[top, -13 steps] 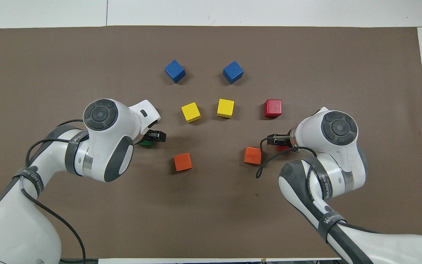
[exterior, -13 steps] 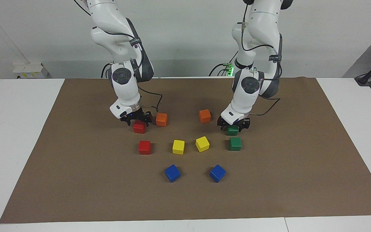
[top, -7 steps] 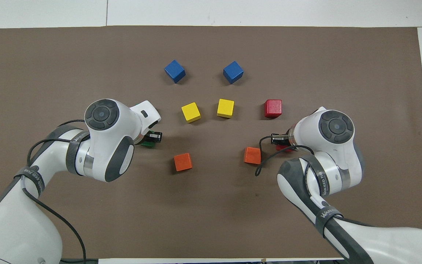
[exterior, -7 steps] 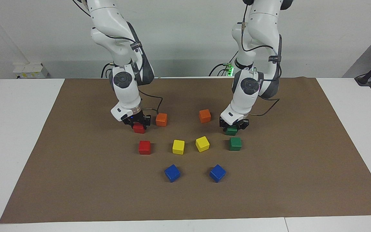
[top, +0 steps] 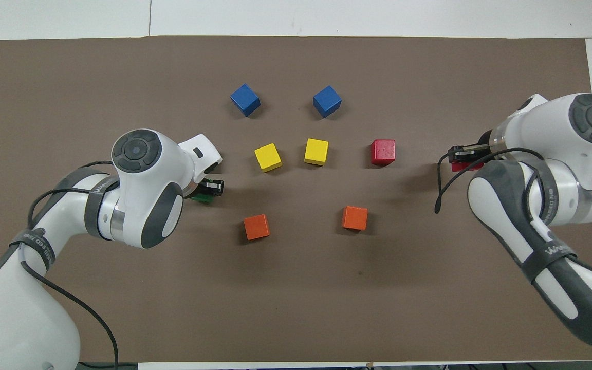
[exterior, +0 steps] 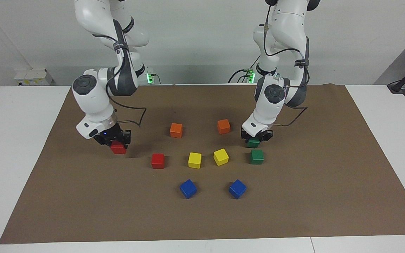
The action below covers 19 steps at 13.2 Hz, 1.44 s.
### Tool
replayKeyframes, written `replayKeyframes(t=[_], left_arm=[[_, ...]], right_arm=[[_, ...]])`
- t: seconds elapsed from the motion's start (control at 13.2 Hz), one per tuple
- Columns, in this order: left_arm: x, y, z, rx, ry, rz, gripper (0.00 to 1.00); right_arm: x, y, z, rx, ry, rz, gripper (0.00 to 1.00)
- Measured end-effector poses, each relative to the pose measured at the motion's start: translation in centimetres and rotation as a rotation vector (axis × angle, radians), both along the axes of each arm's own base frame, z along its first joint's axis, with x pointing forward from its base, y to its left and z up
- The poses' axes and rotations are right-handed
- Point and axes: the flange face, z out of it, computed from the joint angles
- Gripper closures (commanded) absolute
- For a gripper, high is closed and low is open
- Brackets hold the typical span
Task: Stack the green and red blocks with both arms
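Cubes, four for the task: small, matte, equal in size, two bright red and two dark green. As cubes they have no long axis; the free red cube [exterior: 158, 160] and free green cube [exterior: 256, 156] sit flat and roughly square to the brown mat [exterior: 329, 196].

Right gripper [exterior: 113, 140] is clenched on the held red cube [exterior: 118, 148], over the mat toward the right arm's end, beside the free red cube; whether it is off the mat I cannot tell.

Left gripper [exterior: 256, 137] is clenched on the held green cube [exterior: 253, 142], just nearer the robots than the free green cube.

Between them: two orange cubes [exterior: 176, 130] [exterior: 223, 126], two yellow cubes [exterior: 194, 160] [exterior: 220, 156], and, farthest from the robots, two blue cubes [exterior: 188, 188] [exterior: 237, 188], turned cornerwise. Nothing stands between either held cube and its mate.
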Motion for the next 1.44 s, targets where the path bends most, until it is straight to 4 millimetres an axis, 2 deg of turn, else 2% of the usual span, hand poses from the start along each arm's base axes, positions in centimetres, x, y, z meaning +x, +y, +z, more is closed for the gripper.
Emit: replayKeyframes(t=[0.08, 0.23, 0.38, 0.53, 0.68, 0.76, 0.83, 0.91, 0.98, 1.13, 1.28, 1.44], left_arm=[[0.8, 1.0, 2.0, 0.000, 0.014, 0.022, 1.00], [2.1, 4.4, 6.9, -0.005, 0.034, 0.080, 1.00], [1.9, 8.6, 11.3, -0.012, 0.042, 0.127, 1.00], [1.3, 13.5, 14.1, -0.024, 0.054, 0.116, 1.00], [0.7, 19.6, 15.4, -0.041, 0.058, 0.103, 1.00], [0.4, 22.6, 15.4, -0.048, 0.059, 0.099, 1.00], [-0.1, 25.3, 15.0, -0.056, 0.066, 0.096, 1.00], [-0.8, 27.6, 14.2, -0.061, 0.073, 0.099, 1.00], [-1.4, 29.5, 13.2, -0.065, 0.069, 0.101, 1.00], [-3.0, 32.6, 10.4, -0.065, 0.025, 0.106, 1.00], [-4.5, 33.9, 7.1, -0.058, -0.007, 0.118, 1.00], [-5.5, 34.1, 4.6, -0.045, -0.027, 0.122, 1.00]], right_arm=[[0.4, -1.5, -1.0, -0.001, 0.003, 0.007, 1.00], [1.4, -3.3, -3.3, 0.001, 0.019, 0.015, 1.00], [2.4, -3.3, -5.1, 0.005, 0.036, 0.017, 1.00], [2.8, -2.9, -5.9, 0.007, 0.045, 0.024, 1.00], [2.8, -2.4, -6.2, 0.008, 0.050, 0.032, 1.00], [2.7, -2.3, -6.4, 0.009, 0.053, 0.034, 1.00], [2.8, -2.3, -6.4, 0.009, 0.053, 0.034, 0.76], [2.8, -2.3, -6.4, 0.009, 0.053, 0.034, 0.08], [2.8, -2.3, -6.4, 0.009, 0.053, 0.034, 0.00], [2.7, -2.3, -6.6, 0.009, 0.056, 0.034, 0.00], [2.9, -2.3, -6.2, 0.008, 0.049, 0.034, 0.00], [3.2, -2.3, -3.6, 0.004, 0.029, 0.036, 0.00]])
